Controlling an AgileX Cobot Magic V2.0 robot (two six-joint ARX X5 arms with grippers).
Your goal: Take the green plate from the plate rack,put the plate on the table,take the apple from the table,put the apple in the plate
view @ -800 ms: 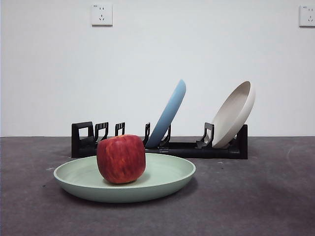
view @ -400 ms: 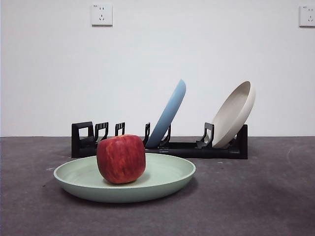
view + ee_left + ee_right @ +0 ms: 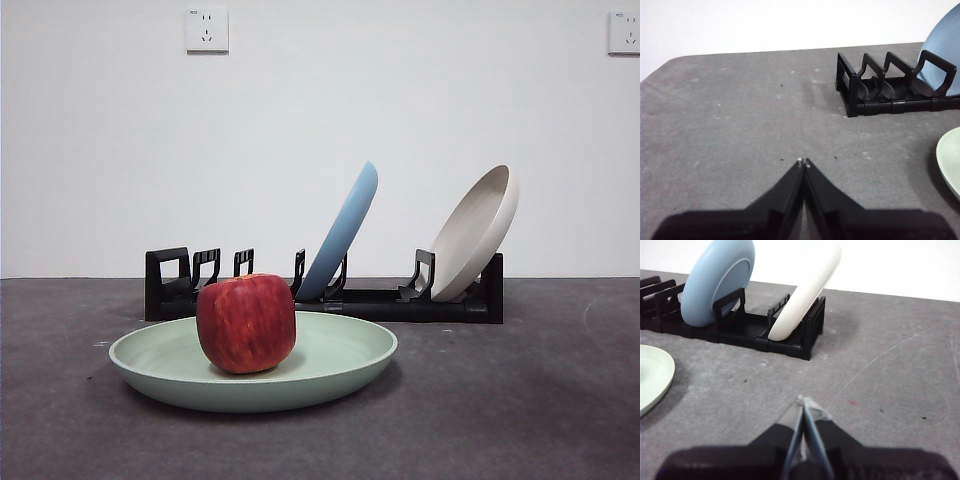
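Note:
The green plate (image 3: 330, 365) lies flat on the table (image 3: 520, 400) in front of the plate rack (image 3: 380, 303). On it, left of centre, sits the red apple (image 3: 246, 322). Only an edge of the green plate shows in each wrist view (image 3: 951, 160) (image 3: 652, 377). My left gripper (image 3: 803, 162) is shut and empty over bare table, off the rack's end (image 3: 880, 87). The right gripper (image 3: 802, 401) is likewise shut and empty, hanging above the table short of the rack's other end (image 3: 790, 335). Neither arm appears in the front view.
A light blue plate (image 3: 345, 232) and a cream-white plate (image 3: 478, 232) lean in the rack's slots; its left slots stand empty. A white wall with two sockets (image 3: 206, 30) rises behind the table.

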